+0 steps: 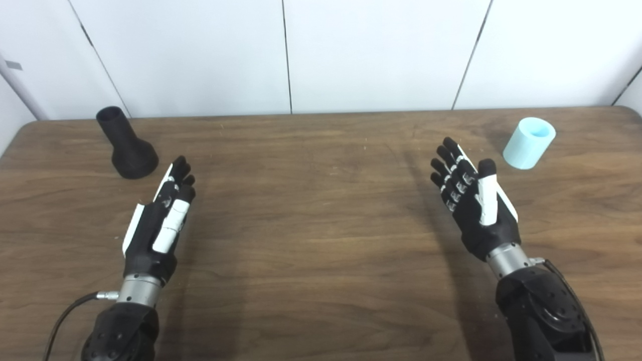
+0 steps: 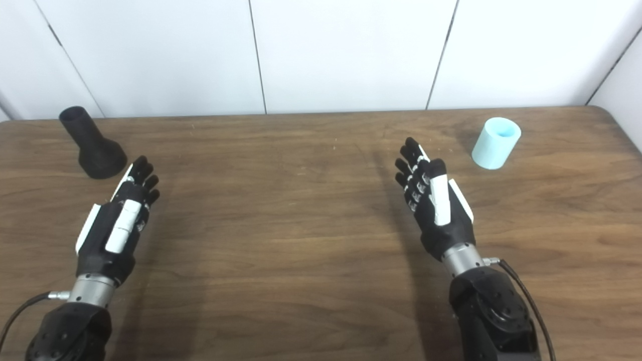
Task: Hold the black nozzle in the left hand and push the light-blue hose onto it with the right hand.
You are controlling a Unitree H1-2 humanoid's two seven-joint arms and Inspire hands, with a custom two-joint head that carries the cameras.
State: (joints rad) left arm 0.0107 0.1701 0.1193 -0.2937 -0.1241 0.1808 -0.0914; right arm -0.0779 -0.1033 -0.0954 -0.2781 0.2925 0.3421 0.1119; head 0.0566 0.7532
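The black nozzle (image 1: 128, 145) stands upright on its wide base at the far left of the wooden table (image 1: 311, 210), narrow end up. The light-blue hose (image 1: 528, 143), a short tube, stands upright at the far right. My left hand (image 1: 159, 216) hovers just right of and nearer than the nozzle, fingers straight and apart, holding nothing. My right hand (image 1: 471, 196) is open too, palm turned inward, a little left of and below the hose. Neither hand touches its object.
White wall panels (image 1: 286, 55) rise right behind the table's far edge. Cables run from both wrists near the bottom of the picture. Bare wood lies between the two hands.
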